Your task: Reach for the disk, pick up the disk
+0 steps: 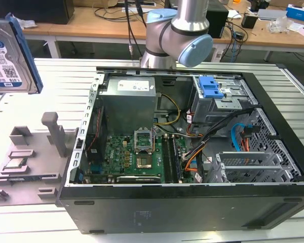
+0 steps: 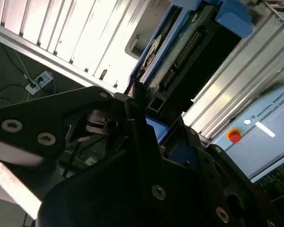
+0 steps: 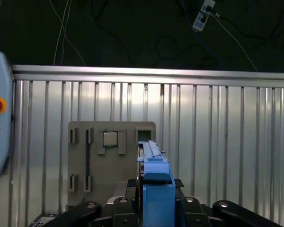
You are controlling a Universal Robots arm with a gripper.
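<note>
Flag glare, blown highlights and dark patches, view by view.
Exterior view: slatted table washed out to white left of and in front of the case; computer case partly shaded inside. Second wrist view: slatted table blows out white beside the disk; the tool holding it is almost a black silhouette. First wrist view: floor beyond the table nearly black, bright streaks along the slats, grey fixture plate evenly lit.

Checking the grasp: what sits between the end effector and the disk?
Nothing. In the first wrist view the end effector clamps the disk directly by its blue frame, above the grey fixture.
</note>
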